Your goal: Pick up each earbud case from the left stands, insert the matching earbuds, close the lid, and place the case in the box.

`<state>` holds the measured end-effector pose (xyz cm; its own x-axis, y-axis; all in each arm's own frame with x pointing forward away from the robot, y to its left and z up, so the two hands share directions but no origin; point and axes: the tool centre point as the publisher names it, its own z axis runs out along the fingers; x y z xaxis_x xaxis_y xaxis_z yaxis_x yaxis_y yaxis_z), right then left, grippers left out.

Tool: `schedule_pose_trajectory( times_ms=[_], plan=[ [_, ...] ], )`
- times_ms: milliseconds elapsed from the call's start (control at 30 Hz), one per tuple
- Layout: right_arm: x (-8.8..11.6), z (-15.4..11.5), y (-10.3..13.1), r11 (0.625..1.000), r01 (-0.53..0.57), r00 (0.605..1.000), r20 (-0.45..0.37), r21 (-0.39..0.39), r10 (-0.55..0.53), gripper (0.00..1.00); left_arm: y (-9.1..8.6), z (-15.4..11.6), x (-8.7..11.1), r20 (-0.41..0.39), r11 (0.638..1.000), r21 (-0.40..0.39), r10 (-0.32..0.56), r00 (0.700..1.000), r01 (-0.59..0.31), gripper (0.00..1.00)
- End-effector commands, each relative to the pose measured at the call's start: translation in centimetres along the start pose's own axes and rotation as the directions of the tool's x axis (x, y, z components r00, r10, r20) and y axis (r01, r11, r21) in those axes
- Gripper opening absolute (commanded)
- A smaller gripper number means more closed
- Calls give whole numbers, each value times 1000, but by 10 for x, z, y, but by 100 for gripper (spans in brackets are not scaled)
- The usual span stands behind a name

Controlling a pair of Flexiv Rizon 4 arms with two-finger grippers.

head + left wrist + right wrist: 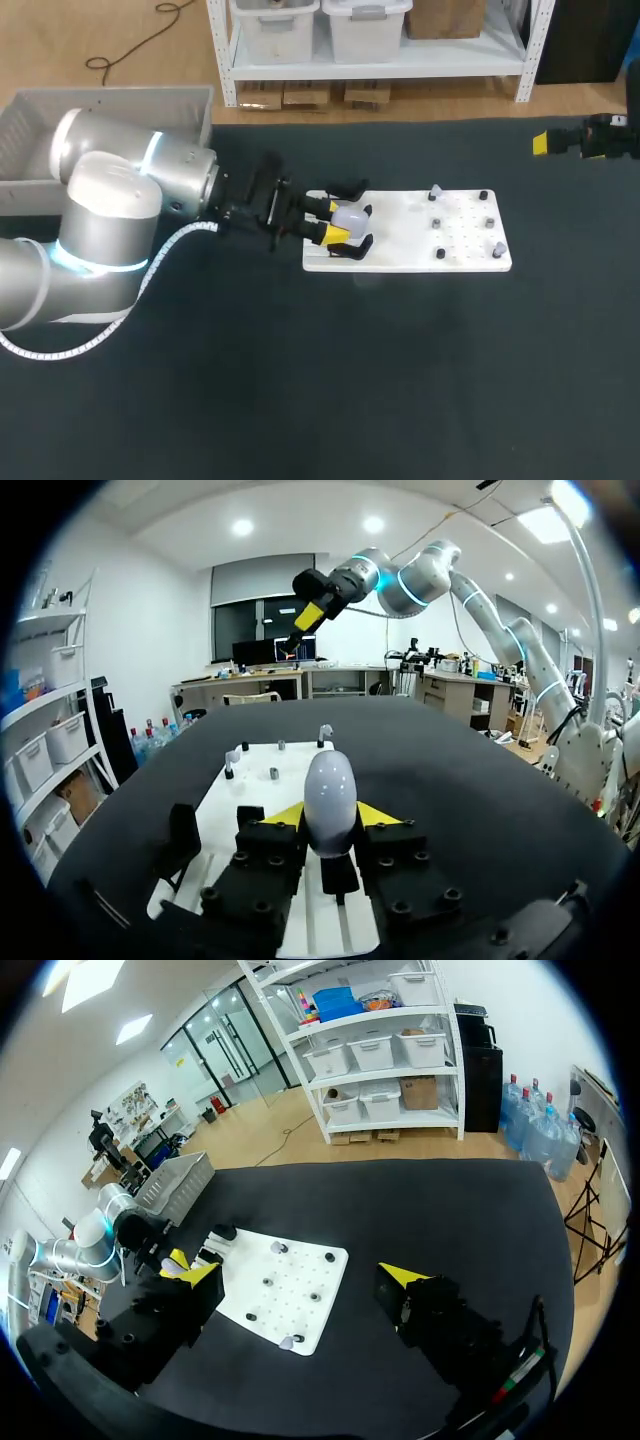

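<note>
Our left hand [329, 220] lay over the left end of the white board [420, 262] on the dark worktop [400, 380]. Its yellow fingers were clenched from both sides on the pale, egg-shaped earbud case [330, 795], among the black stands [350, 188]. Our right hand [302, 1278] hung released and empty, well apart at the far right. The grey box [110, 100] stood beside our left arm.

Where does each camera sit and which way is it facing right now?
Head view: above and behind, looking down on the table; left arm enters left, right gripper far right.
Left wrist view: looks along the left gripper, shut on the earbud case, across the white board toward the right arm.
Right wrist view: raised, looking down past its open fingers at the board.
All three share the white board.
</note>
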<state>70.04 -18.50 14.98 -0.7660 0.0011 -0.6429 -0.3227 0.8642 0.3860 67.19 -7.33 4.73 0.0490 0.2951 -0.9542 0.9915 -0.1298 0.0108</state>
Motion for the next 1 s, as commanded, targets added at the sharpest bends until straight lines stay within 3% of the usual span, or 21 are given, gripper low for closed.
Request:
schedule_pose_trajectory(
  times_ms=[33,533,1000],
  plan=[
    [0,0,0,1000,1,1000,0,-1,-1,100,-12,-11,-13,40,1000,-18,9,999,-8,0],
    [0,0,0,1000,1,1000,0,-1,-1,100,-22,-24,-62,213,1000,-24,-2,977,8,0],
    [0,0,0,1000,1,1000,0,-1,-1,100,-22,-27,-66,222,999,-31,-1,975,8,0]
  ],
)
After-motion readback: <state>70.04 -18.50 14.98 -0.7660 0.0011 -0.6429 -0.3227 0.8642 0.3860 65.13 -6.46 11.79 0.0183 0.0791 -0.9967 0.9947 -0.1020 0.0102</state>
